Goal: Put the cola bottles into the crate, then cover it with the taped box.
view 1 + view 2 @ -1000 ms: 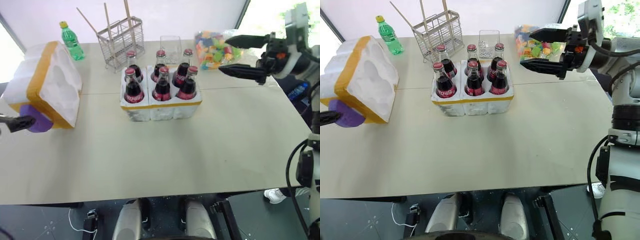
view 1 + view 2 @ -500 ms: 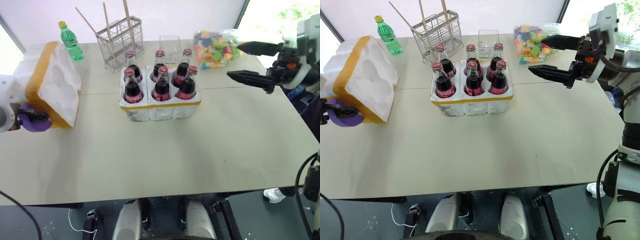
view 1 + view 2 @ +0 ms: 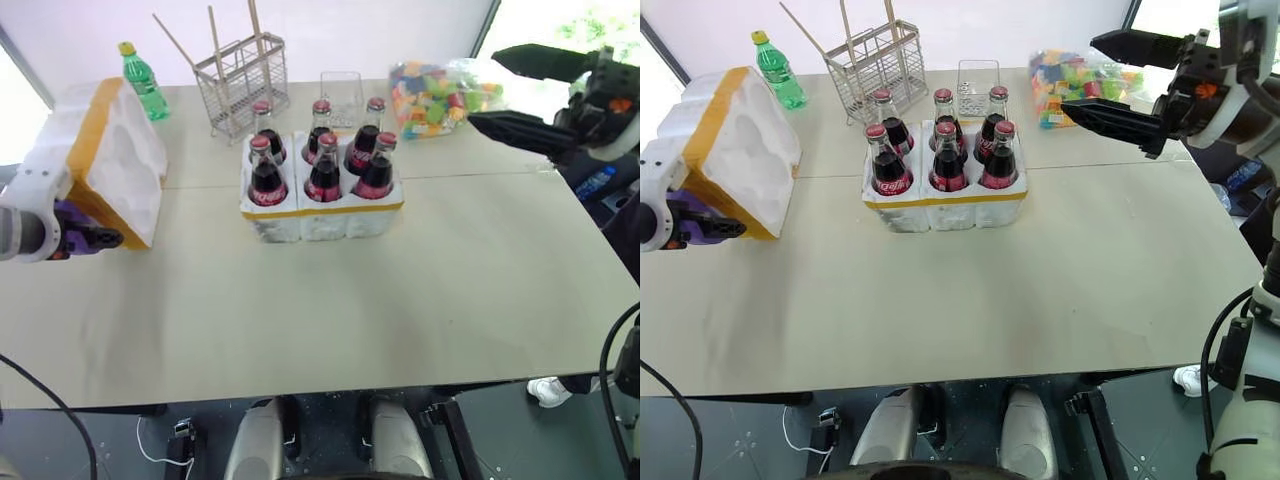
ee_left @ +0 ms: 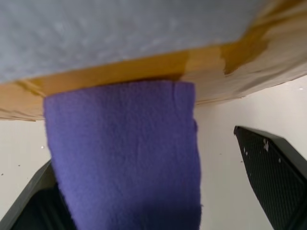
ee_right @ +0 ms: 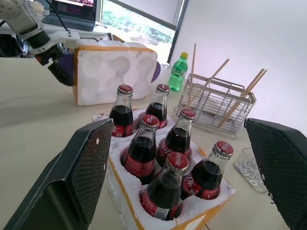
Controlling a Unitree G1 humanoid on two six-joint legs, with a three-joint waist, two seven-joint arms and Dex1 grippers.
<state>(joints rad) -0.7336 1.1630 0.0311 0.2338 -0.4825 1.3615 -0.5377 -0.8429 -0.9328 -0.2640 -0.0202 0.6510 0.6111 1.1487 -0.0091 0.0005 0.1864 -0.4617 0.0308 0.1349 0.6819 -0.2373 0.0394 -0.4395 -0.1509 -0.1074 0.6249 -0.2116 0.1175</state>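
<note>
Claw fingers of the left claw point(image 4: 158, 191) stand apart on either side of the purple disc point(image 4: 125, 158), which sits between them without a clear squeeze from either. That disc is fixed to the near end of the box point(image 3: 735, 140), a hollow white foam shell with yellow tape, lying on its side at the left edge of the table point(image 3: 970, 300) with its moulded hollow facing the middle. Well to its right, near the table's centre, the crate point(image 3: 945, 205) carries all six bottles point(image 3: 945, 160) upright in two rows of three, red caps up. Behind the crate stand a wire basket point(image 3: 878, 62) with wooden sticks, a small clear container point(image 3: 977, 85) and, toward the far left, a green bottle point(image 3: 775, 70). A bag of coloured pieces point(image 3: 1070, 80) lies at the far right. The right claw point(image 3: 1110, 75) is raised over that far right corner, fingers spread wide and empty, pointing across toward the crate, well apart from it.
</note>
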